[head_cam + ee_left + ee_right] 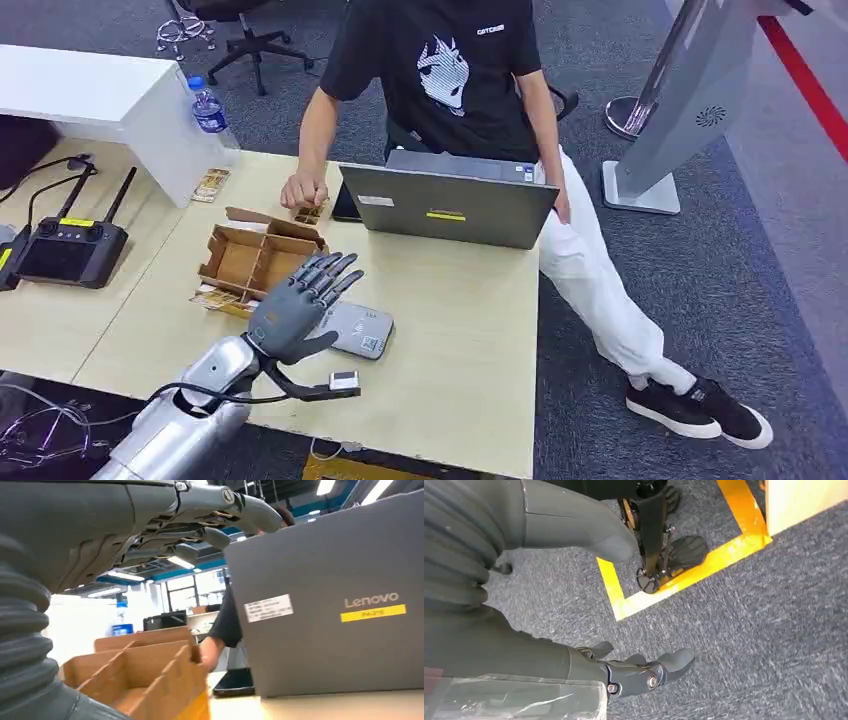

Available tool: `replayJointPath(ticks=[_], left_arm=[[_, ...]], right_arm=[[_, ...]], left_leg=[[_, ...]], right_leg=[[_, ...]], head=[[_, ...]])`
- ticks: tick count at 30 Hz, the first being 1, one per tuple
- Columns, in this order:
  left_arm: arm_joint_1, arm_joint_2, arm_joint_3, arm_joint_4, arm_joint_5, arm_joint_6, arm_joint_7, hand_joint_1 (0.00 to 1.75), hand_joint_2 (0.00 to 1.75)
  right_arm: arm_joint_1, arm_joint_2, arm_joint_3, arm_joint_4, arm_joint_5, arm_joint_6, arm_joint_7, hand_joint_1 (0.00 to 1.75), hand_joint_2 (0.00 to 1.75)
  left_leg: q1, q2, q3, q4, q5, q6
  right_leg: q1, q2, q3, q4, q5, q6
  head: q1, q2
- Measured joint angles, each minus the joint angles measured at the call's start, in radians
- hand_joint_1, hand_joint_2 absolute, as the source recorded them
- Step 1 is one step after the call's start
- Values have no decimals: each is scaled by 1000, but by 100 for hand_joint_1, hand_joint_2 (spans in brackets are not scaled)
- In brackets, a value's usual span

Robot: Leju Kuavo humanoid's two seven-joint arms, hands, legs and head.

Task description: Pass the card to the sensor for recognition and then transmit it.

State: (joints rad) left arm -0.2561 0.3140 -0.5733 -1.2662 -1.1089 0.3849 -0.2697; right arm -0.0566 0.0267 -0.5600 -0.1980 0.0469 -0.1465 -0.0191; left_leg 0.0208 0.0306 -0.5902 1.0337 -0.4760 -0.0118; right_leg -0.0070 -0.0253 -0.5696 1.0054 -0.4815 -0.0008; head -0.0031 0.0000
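Lying flat on the wooden table [470, 330], near its front edge, the grey card sensor [358, 330] sits partly under the robot's left hand [300, 305]. That hand hovers over the sensor's left end with its fingers [330, 272] stretched out and spread, holding nothing; in the left wrist view the fingers [210, 510] reach forward above the table with nothing between them. I cannot tell for certain which item is the card itself: small cards [215, 298] lie beside the near left corner of a brown cardboard divider box [255, 258], which stands just beyond the hand. Farther back, a person's hand [303, 190] rests on the table beside more small cards [310, 213] and a dark phone [346, 205]. Right of them stands an open grey Lenovo laptop [450, 205], its lid back toward the robot. At the far left lie a black remote controller [70, 248] with antennas, and a water bottle [210, 112] beside a white box [100, 100]. The right hand [634, 672] hangs over grey carpet [774, 605] marked with yellow tape [684, 575], fingers loosely apart, nothing in them.
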Motion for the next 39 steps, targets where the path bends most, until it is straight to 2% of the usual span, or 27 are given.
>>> replayJointPath(ticks=[6, 12, 20, 28, 39], left_arm=[[107, 59, 88, -85, 43, 38, -27, 0, 175], [161, 72, 173, -109, 44, 40, -56, 0, 175], [159, 68, 216, -104, 17, 35, -46, 0, 175], [112, 44, 262, -9, 18, 75, -51, 0, 175], [90, 12, 273, 49, 19, 74, -56, 0, 175]], right_arm=[[2, 0, -14, 0, 6, -5, -3, 0, 175], [2, 1, -24, 0, 7, -8, -3, 0, 175], [1, 2, -26, 0, 26, -7, 6, 0, 175], [-1, 2, -26, 0, 46, -4, 8, 0, 175], [-1, 2, -26, 0, 58, -4, 12, 0, 175]], left_leg=[[0, 0, 0, 0, 0, 0], [0, 0, 0, 0, 0, 0], [0, 0, 0, 0, 0, 0], [0, 0, 0, 0, 0, 0], [0, 0, 0, 0, 0, 0]], right_leg=[[0, 0, 0, 0, 0, 0], [0, 0, 0, 0, 0, 0], [0, 0, 0, 0, 0, 0], [0, 0, 0, 0, 0, 0], [0, 0, 0, 0, 0, 0]], head=[[0, 0], [0, 0], [0, 0], [0, 0], [0, 0]])
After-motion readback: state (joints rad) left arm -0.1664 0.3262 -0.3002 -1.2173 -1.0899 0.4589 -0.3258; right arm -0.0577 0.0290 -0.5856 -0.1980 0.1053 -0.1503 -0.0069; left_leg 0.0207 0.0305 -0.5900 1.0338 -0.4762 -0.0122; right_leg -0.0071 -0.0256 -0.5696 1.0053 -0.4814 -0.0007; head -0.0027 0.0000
